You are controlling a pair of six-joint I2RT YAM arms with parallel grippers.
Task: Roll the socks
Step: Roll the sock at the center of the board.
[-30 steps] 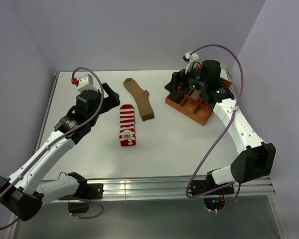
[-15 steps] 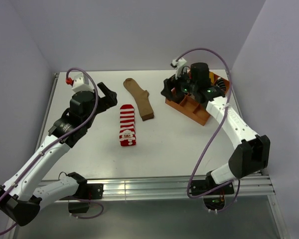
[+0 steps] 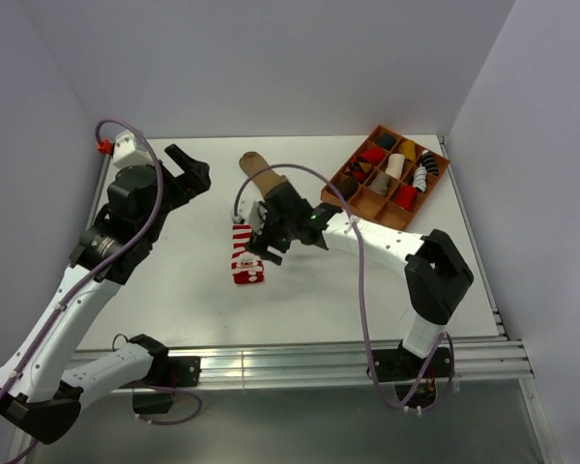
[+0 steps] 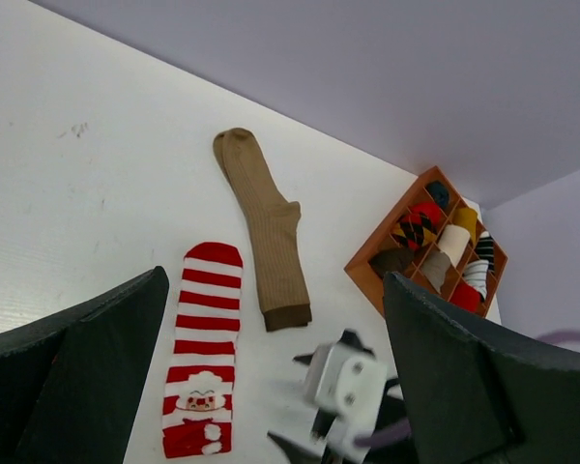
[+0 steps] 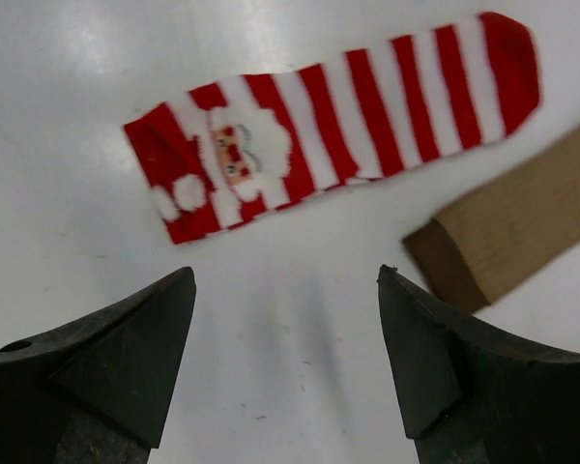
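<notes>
Swung over from the tray (image 3: 379, 205) at upper right, the right gripper (image 5: 285, 274) hovers wide open by the striped sock (image 5: 338, 106), mid-frame. The tan sock (image 5: 512, 227) lies just beside it. The left gripper (image 3: 188, 169) is open and empty. Closing carelessly might snag both cuffs.

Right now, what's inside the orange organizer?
The organizer holds sock rolls in several compartments: red, black, yellow, white, striped. Anything beneath the rolls is hidden.
</notes>
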